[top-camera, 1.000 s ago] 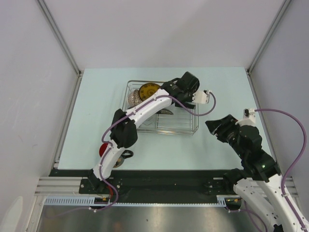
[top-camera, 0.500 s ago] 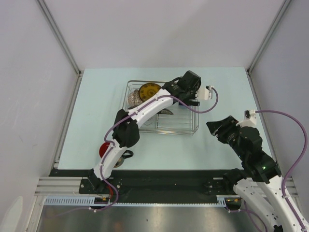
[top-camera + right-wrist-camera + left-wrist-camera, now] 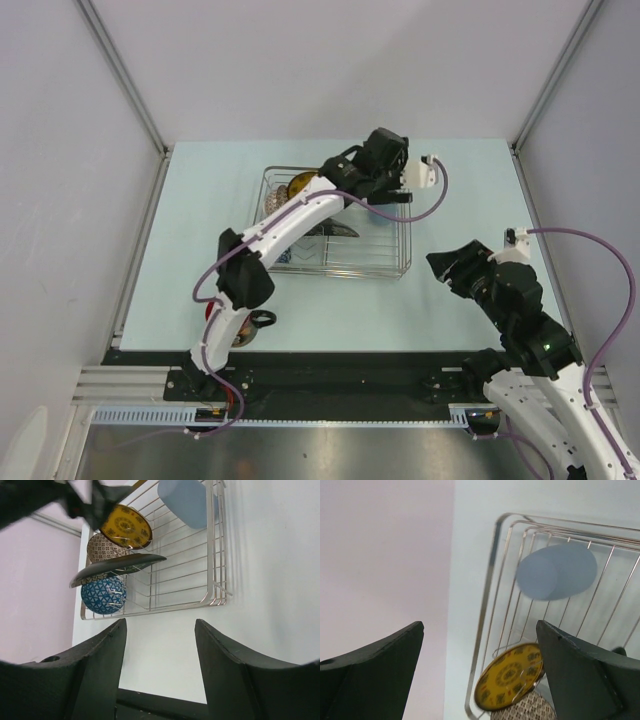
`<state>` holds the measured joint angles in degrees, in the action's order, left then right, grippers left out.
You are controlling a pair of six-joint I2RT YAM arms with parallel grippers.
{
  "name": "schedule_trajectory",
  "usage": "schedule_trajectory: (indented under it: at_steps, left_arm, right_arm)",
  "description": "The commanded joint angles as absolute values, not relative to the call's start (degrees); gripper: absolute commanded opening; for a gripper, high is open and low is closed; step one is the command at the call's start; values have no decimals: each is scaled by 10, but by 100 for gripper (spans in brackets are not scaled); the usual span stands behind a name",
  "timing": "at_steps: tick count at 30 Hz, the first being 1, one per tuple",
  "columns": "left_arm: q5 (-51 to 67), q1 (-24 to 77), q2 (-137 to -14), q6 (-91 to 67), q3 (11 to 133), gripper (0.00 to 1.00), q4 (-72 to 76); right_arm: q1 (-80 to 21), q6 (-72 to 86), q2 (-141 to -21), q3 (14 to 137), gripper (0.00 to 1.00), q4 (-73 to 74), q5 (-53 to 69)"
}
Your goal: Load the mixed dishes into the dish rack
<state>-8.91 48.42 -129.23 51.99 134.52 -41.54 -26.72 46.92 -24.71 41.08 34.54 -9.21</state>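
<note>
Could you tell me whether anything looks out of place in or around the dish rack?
Yes: the red-inside mug with a black handle sits on the table beside the left arm, outside the silver wire-mesh dish rack. Inside, the light-blue handleless cup stands on end.

The dish rack is of silver wire. The cup is plain light blue, without any pattern. The round plate is yellow with small dark ornaments in rings (its rim looks dark too). The blue bowl carries blue triangles with white lines. The other bowl has a fine reddish-brown and white pattern. The dark plate is nearly black. The mug shows red, with a black handle. The desk is pale blue-green. The left arm and the right arm are white with black joints, and their cables are purple.
</note>
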Motion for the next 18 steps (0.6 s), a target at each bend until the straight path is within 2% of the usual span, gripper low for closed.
schedule_trajectory:
  at_steps: [1, 3, 6, 8, 9, 11, 13, 18]
  left_arm:
    - [-95, 471, -1138, 471, 1326, 100, -436]
    - [-85, 454, -1072, 440, 1303, 100, -465]
    - [-62, 414, -961, 390, 1213, 100, -485]
    - [-46, 390, -895, 353, 1118, 100, -489]
    - [-37, 365, -826, 342, 1082, 100, -486]
    - [-27, 338, -760, 317, 969, 100, -474]
    - [8, 287, -669, 301, 877, 100, -482]
    - [53, 203, -529, 290, 748, 100, -507]
  right_arm:
    - [-274, 446, -257, 410, 62, 331, -89]
    - [-282, 441, -285, 414, 61, 322, -68]
    - [-350, 415, -362, 432, 59, 299, -81]
    - [-486, 380, -416, 455, 62, 284, -142]
    - [-544, 364, -445, 494, 63, 282, -220]
    - [-659, 323, -556, 545, 66, 282, -277]
    - [-688, 309, -662, 613, 66, 278, -280]
    - [-714, 264, -789, 691, 62, 198, -190]
